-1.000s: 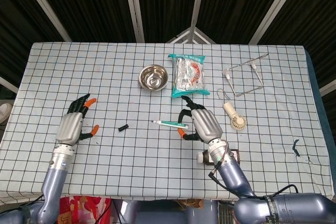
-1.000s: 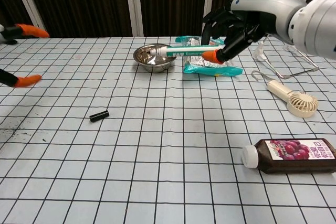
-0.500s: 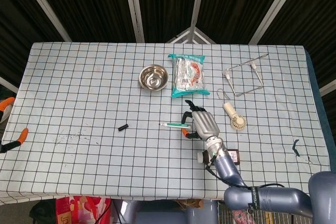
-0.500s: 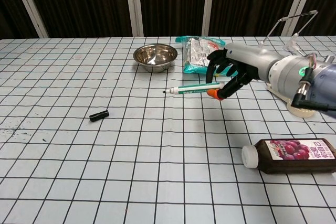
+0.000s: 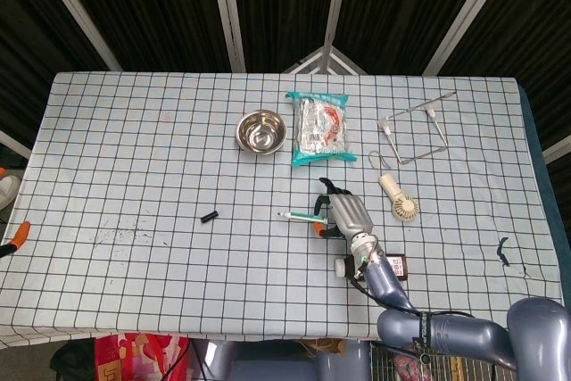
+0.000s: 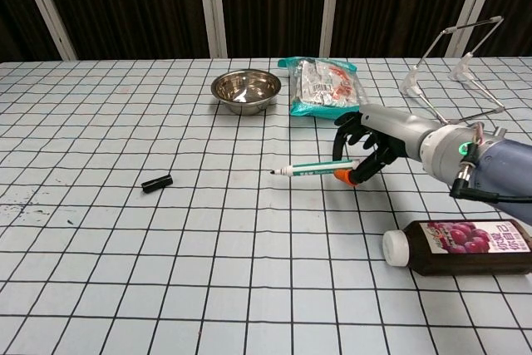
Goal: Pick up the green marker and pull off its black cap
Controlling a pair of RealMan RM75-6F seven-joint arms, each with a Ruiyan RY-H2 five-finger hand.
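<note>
The green marker (image 6: 312, 169) (image 5: 302, 216) is uncapped, with its tip pointing left. My right hand (image 6: 366, 151) (image 5: 343, 214) holds it by the rear end, level and low over the middle of the table. The black cap (image 6: 156, 183) (image 5: 209, 217) lies alone on the cloth, far to the left of the marker. Of my left hand (image 5: 18, 233) only an outstretched orange fingertip shows at the left edge of the head view, off the table and holding nothing that I can see.
A steel bowl (image 6: 245, 89) and a snack bag (image 6: 324, 85) sit at the back. A dark juice bottle (image 6: 465, 247) lies on its side near my right forearm. A wire rack (image 6: 453, 64) stands back right, and a small fan (image 5: 399, 200) lies right of the hand.
My right hand has come down and toward me with the marker, from well above bowl height to just above the table. My left hand has drawn off the table's left edge.
</note>
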